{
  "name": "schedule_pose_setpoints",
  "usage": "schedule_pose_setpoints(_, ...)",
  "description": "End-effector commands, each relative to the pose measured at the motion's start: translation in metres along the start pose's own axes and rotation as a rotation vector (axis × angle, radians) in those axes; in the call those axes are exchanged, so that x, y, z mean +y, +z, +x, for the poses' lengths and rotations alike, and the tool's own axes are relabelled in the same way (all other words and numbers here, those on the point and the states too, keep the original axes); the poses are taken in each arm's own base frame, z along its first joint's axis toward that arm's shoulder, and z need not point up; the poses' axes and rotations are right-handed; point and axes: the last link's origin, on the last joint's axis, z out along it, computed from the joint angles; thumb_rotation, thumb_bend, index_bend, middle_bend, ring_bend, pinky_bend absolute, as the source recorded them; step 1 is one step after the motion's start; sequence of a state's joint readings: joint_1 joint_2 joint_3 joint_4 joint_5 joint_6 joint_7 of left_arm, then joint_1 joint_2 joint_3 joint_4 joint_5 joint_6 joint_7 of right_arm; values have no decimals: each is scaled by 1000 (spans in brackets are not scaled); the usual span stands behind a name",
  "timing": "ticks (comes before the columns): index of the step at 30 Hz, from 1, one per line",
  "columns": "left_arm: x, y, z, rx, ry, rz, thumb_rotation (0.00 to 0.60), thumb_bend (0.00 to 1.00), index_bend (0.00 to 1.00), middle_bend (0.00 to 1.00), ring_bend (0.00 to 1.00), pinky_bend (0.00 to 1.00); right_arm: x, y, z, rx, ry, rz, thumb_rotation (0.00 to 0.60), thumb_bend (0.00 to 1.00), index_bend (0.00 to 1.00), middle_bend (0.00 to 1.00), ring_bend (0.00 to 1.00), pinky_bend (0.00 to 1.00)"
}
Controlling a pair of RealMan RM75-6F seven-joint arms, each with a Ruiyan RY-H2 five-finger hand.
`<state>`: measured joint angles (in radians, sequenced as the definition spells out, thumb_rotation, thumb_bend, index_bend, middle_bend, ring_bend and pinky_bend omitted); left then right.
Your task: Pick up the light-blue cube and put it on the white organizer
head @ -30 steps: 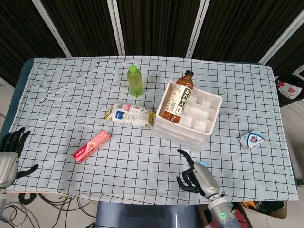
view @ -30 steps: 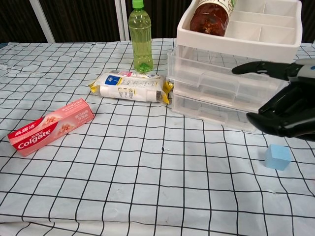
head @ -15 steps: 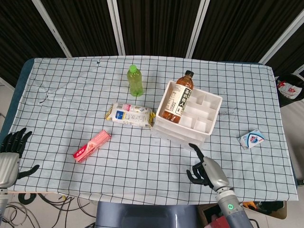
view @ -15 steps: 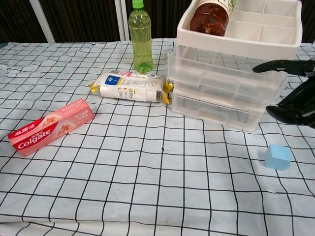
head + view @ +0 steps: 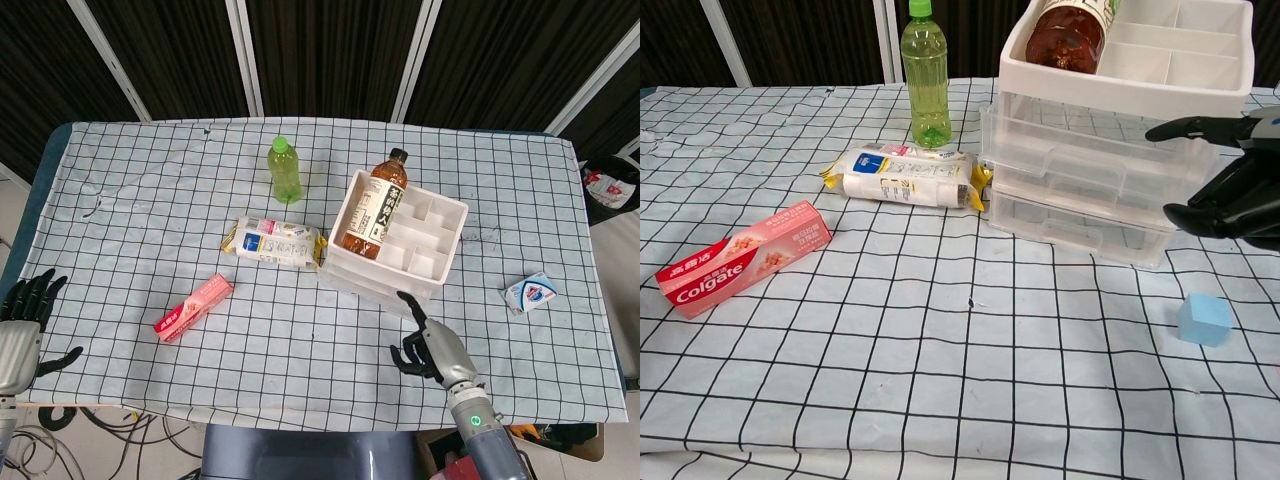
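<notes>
Light-blue cube (image 5: 1205, 320) sits on the checked cloth of our counter (image 5: 940, 380), in front of the white organizer (image 5: 1120, 110) and apart from it. Our right robot hand (image 5: 1225, 175) hangs above and behind the cube, fingers spread, holding nothing, not touching it. Our left robot hand (image 5: 22, 320) hovers by the counter's near-left edge, fingers apart, empty.

Black-fingered robot hand (image 5: 432, 350), silver-grey back, green wrist light

In the head view, the right hand (image 5: 432, 348) hides the light-blue cube.
</notes>
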<state>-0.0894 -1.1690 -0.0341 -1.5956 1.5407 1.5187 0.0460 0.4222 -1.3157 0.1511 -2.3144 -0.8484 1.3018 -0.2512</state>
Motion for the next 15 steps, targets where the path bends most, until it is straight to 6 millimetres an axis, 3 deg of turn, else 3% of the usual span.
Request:
schedule_pose_setpoints(1,0,0,0,0,0,0,600,32,0,0,0,0,0,1,0,5,5,-4,600,407,132,864,911,889)
schedule_pose_setpoints(7,0,0,0,1,0,0,600,32,0,0,0,0,-1,-4,-3,-4,25,10,600,407,242,864,911,889)
schedule_pose_setpoints(15,0,0,0,3,1,-1,600,32,0,0,0,0,-1,-9,-7,-17,31,18,600,407,222,864,911,889)
